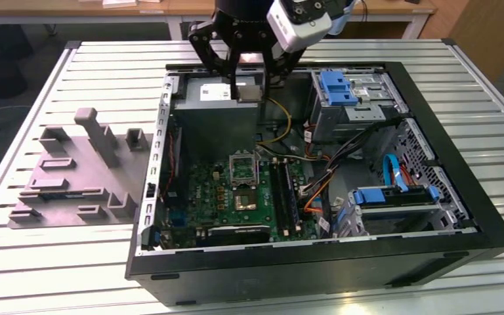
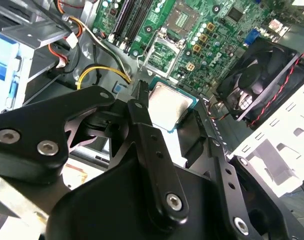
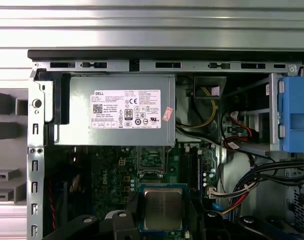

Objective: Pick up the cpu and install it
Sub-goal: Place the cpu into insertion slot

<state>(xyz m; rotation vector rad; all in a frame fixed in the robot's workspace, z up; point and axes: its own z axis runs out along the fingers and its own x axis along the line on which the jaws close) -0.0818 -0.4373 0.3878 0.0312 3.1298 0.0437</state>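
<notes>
**DESK:** What does the picture show?

**PHOTOGRAPHER:** A robot arm's gripper [image 1: 249, 89] hangs over an open computer case [image 1: 466, 164]. Its black fingers [image 2: 142, 120] are clamped on the cpu [image 2: 168, 104], one on each of two opposite edges.

**DESK:** Where is the chip, exactly?

**PHOTOGRAPHER:** It is in the air and clear of the board. In the exterior view it hangs by the edge of the power supply [image 1: 210, 105]. In the first wrist view the cpu [image 3: 163, 209] shows its silver face square to the lens. The metal-framed socket [image 3: 152, 159] on the green board [image 1: 221, 193] is well apart from it. A grey plastic fixture [image 1: 60, 190] lies on the slatted table [image 1: 497, 79], outside the case at the exterior view's left.

**DESK:** How would you say it handles?

**PHOTOGRAPHER:** It looks light, thin and stiff, so weight is no worry. The metal lid seems slick, and a pinch on the faces would likely slide. The hidden underside probably carries the contacts and is best left untouched. The sensible hold is the one seen here, on the greenish rim at two opposite edges with the chip kept flat. It is likely fragile at the corners, so a firm but modest squeeze suits it.
</notes>
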